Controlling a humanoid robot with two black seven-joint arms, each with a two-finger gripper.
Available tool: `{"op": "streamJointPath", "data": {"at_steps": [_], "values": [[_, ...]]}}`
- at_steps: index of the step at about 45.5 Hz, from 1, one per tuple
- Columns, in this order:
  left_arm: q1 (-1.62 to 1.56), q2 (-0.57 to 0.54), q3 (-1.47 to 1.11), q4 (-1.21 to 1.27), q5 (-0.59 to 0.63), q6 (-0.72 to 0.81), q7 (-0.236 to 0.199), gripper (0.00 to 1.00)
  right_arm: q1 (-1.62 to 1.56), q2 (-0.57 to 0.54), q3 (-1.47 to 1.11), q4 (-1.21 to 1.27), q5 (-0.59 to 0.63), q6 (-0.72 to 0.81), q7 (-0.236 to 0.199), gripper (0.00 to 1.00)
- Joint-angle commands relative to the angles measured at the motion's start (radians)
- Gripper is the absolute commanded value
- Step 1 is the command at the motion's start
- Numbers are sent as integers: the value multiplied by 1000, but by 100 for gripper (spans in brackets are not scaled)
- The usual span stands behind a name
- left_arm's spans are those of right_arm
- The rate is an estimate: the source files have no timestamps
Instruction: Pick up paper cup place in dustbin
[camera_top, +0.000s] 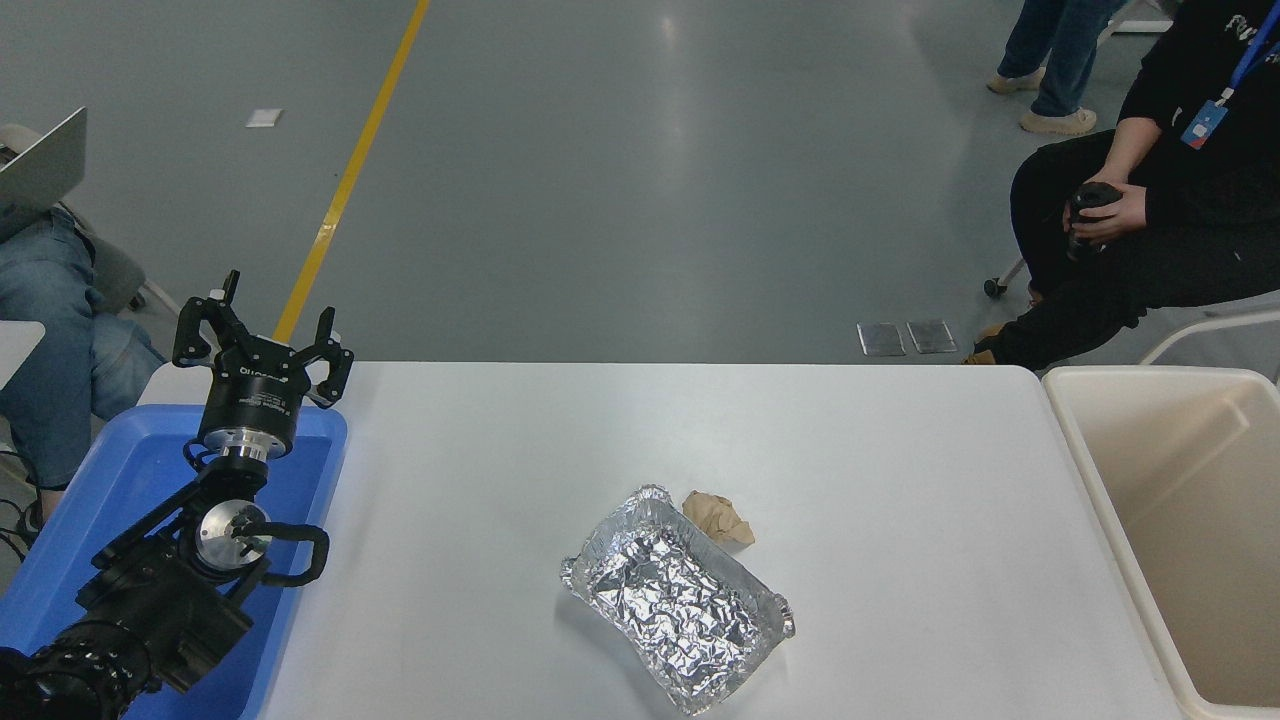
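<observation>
The beige dustbin (1085, 455) stands at the table's right edge, and the part of its inside that shows holds nothing. The paper cup is out of view. My right gripper and arm are out of view too. My left gripper (262, 335) is parked at the lower left above the blue bin, its fingers spread open and empty.
A crinkled foil tray (678, 598) lies in the middle front of the white table (900, 480), with a crumpled tan paper ball (718, 517) at its far corner. A blue plastic bin (120, 480) sits at the left. A seated person (1150, 240) is at the far right, another at the left edge.
</observation>
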Motion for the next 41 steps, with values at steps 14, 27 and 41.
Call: {"op": "streamJointPath", "data": {"at_steps": [14,27,41], "values": [[-1,0,0,0,0,0,0,99,-146,133,40,-31,17,-36,-1,0],[1,0,0,0,0,0,0,99,-151,156,45,-31,25,-39,1,88],[1,0,0,0,0,0,0,99,-144,151,14,-14,12,-19,1,100]]}}
